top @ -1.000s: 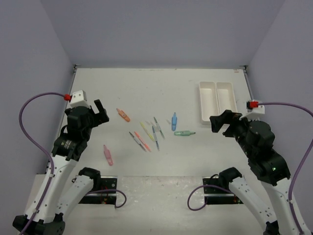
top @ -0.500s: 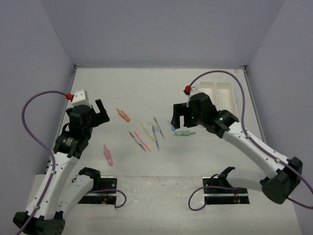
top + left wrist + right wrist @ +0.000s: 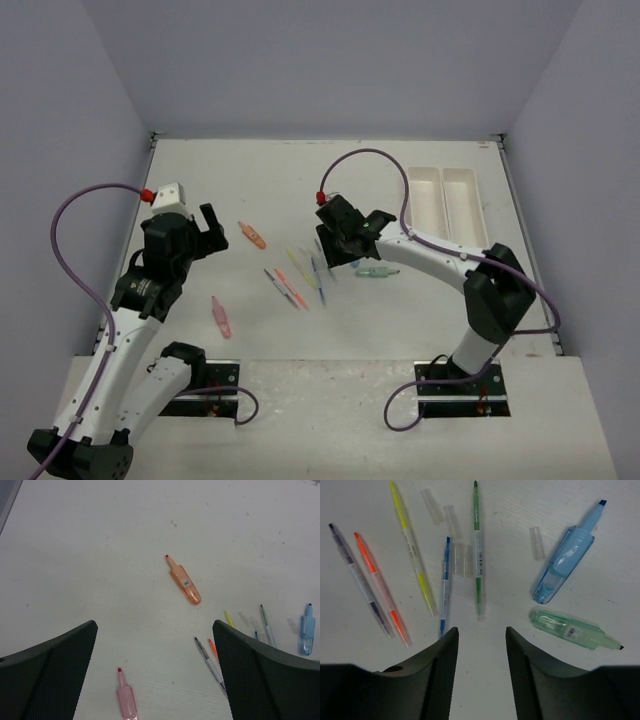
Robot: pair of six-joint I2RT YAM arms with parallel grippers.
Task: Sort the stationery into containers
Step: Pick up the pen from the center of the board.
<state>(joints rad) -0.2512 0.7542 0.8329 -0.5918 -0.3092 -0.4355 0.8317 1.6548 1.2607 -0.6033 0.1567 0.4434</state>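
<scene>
White-and-black arms [image 3: 105, 350], purple cables [image 3: 362, 152]

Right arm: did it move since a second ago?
Yes. The right arm swung left, away from the white trays, and its jaws are now over the thin pens mid-table.

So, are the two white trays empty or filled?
Empty: in the top view both trays show bare white insides, and the pens lie loose on the table.

White desk [image 3: 300, 180], faint specks and scuffs on surface. Lavender walls [image 3: 320, 70] close left, back, right sides. Paler ledge [image 3: 320, 420] along near edge.
</scene>
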